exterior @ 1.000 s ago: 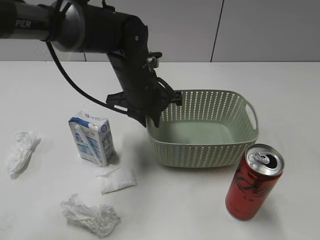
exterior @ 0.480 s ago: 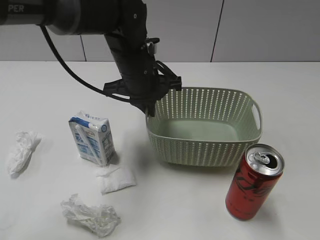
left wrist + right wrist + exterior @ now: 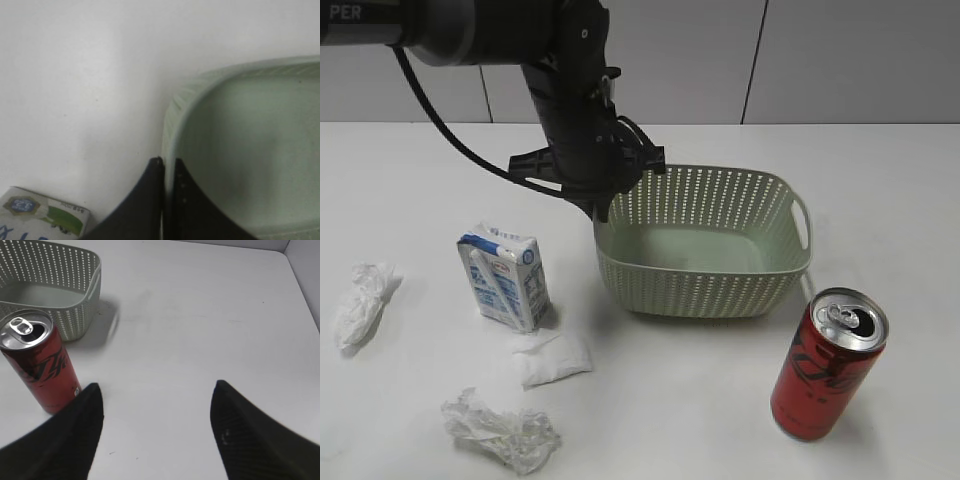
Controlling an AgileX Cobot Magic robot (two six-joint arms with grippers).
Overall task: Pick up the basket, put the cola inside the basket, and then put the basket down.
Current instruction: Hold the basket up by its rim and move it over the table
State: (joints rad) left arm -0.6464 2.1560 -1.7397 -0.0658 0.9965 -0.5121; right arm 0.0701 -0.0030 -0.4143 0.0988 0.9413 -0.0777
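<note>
The pale sage-green basket (image 3: pixel 705 245) with slotted walls stands level on the table. My left gripper (image 3: pixel 602 205) is shut on its left rim; in the left wrist view the gripper (image 3: pixel 167 161) pinches the rim (image 3: pixel 172 120), one finger outside and one inside. The red cola can (image 3: pixel 826 365) stands upright at the front right, apart from the basket. In the right wrist view my right gripper (image 3: pixel 156 387) is open and empty over bare table, right of the cola (image 3: pixel 40 365), with the basket (image 3: pixel 55 280) beyond it.
A blue-and-white carton (image 3: pixel 504 277) stands left of the basket and shows in the left wrist view (image 3: pixel 40 215). A small white packet (image 3: pixel 552 359) and crumpled white wrappers (image 3: pixel 502 432) (image 3: pixel 363 300) lie at the front left. A grey wall closes the far side.
My left gripper has risen and moved left with the basket's rim in it. The basket has shifted left, away from the cola. The cola has not moved.
</note>
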